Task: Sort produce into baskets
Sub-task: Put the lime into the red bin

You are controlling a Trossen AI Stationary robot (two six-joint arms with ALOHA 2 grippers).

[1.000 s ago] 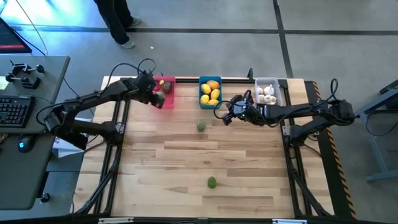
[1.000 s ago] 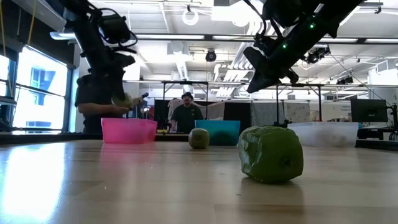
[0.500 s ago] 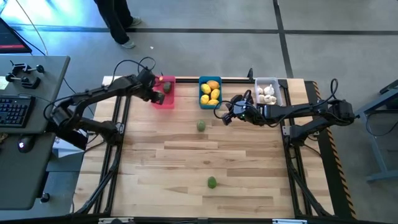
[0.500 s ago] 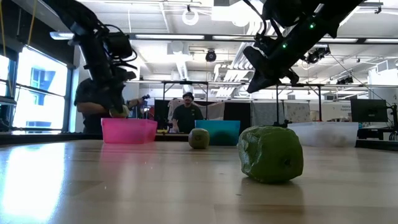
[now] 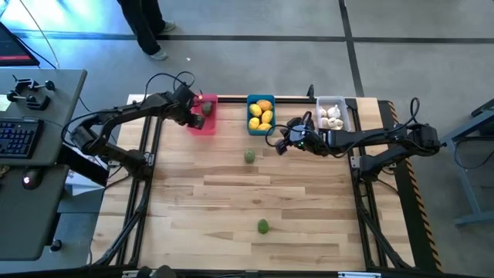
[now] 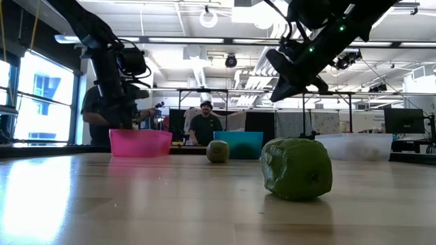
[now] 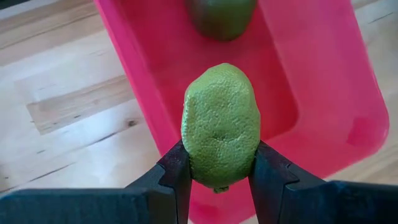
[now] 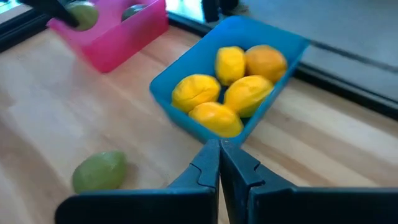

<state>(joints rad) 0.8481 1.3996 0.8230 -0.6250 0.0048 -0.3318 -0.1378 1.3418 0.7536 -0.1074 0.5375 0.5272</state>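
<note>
Pebbly oval green fruit point(image 7: 221, 127) pinched in left hand point(image 7: 219, 177) above glossy pink basket point(image 7: 348, 99); right hand point(image 8: 219, 163) shut, empty

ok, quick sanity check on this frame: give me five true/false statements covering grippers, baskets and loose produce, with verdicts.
1. The left gripper holds a bumpy green lime-like toy fruit over the pink plastic basket. True.
2. The right gripper is open around a yellow lemon. False: it is shut and empty, near the blue plastic basket.
3. Two green toy fruits lie loose on the wooden table. True: one near the blue basket, one toward the front.
4. The pink basket is empty. False: a dark green piece already lies in it.
5. The blue basket holds white garlic. False: it holds yellow-orange lemon-like pieces.
</note>
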